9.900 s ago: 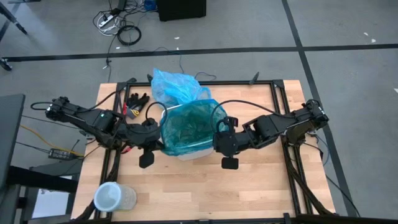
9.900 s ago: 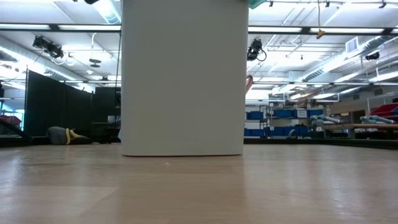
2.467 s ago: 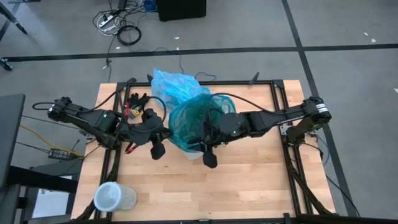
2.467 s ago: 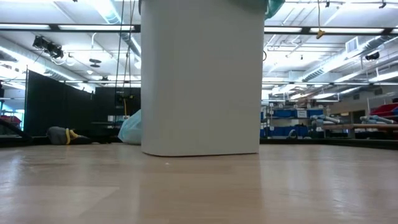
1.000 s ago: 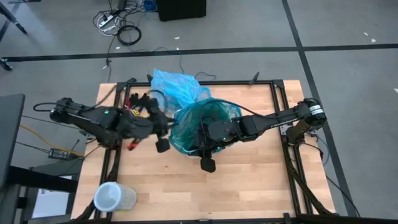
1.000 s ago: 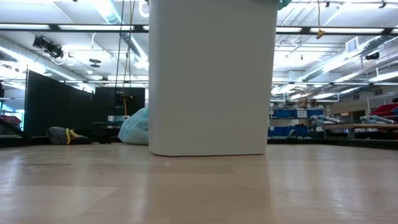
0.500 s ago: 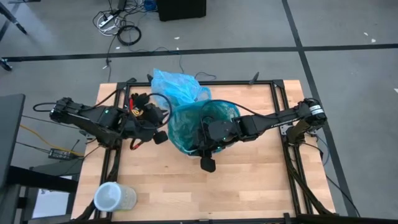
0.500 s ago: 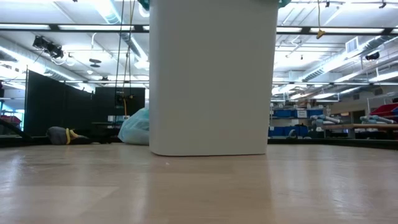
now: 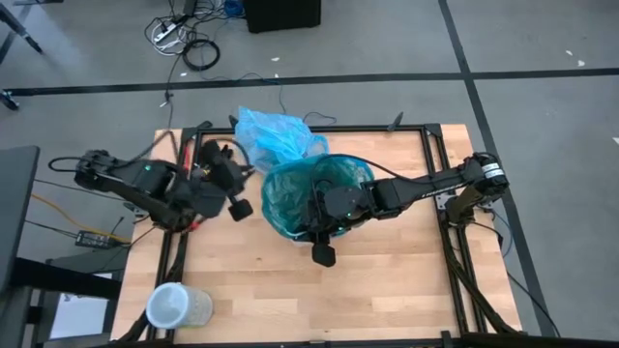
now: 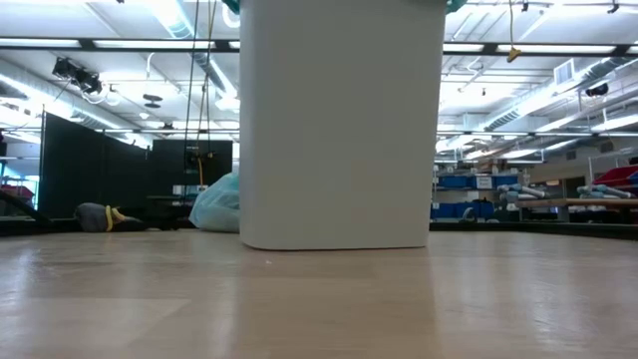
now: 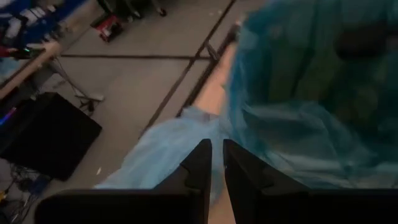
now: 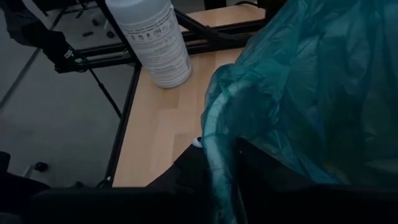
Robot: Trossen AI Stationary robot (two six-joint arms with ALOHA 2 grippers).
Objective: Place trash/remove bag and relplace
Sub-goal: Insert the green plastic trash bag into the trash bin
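Observation:
A white bin (image 10: 339,125) stands mid-table, lined with a darker teal-green bag (image 9: 314,193) whose top is spread over its rim. The light sky-blue bag (image 9: 276,133) lies bunched on the table behind the bin and also shows in the left wrist view (image 11: 161,155). My right gripper (image 12: 217,165) reaches in from the right at the bin's near-left rim (image 9: 311,217), shut on the teal bag. My left gripper (image 11: 217,149) hovers left of the bin (image 9: 235,182), part open with nothing between its fingers, pointing at the sky-blue bag. No trash shows. My right gripper pinches a bunched, rope-like fold of the teal bag's rim (image 12: 214,134) between its two fingers. The fingers come from the table's right, slanting a little downward. The rest of the bag (image 12: 311,87) stays draped over the bin's top.
Black gloves (image 9: 211,155) lie at the far left of the table, beside my left arm. A white canister (image 9: 177,306) stands at the near left corner and shows in the right wrist view (image 12: 152,37). Bare wood lies in front of the bin.
My left gripper has drawn back from the teal bag's left rim toward the table's left and far edges, rising slightly and turning toward the sky-blue bag. My right gripper has moved to the left, and the bin a little to the right.

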